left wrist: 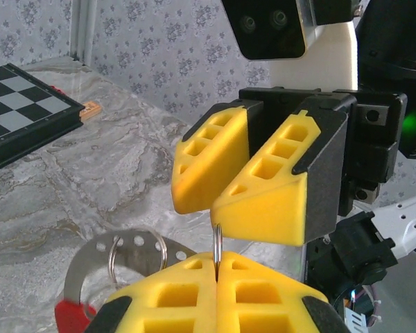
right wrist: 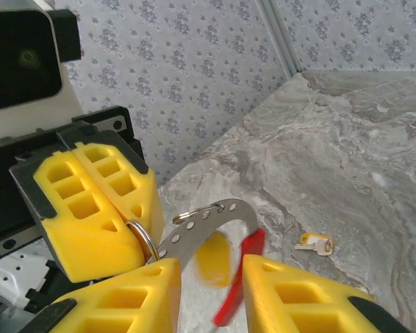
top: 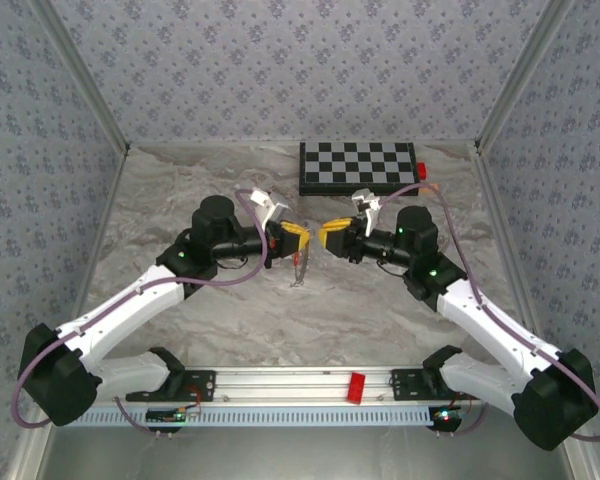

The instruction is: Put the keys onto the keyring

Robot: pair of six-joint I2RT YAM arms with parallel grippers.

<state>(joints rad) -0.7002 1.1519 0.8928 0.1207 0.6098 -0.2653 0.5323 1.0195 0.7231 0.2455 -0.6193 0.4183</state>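
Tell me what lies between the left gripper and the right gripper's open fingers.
The keyring: in the right wrist view it hangs from the shut left gripper, its red end beyond the fingers of the right gripper.

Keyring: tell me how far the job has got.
Done: left gripper, jaws shut, holds the keyring above the table. In hand: right gripper faces it, jaws open. Left: one key lies loose on the table; whether the other is threaded is too blurred to tell.
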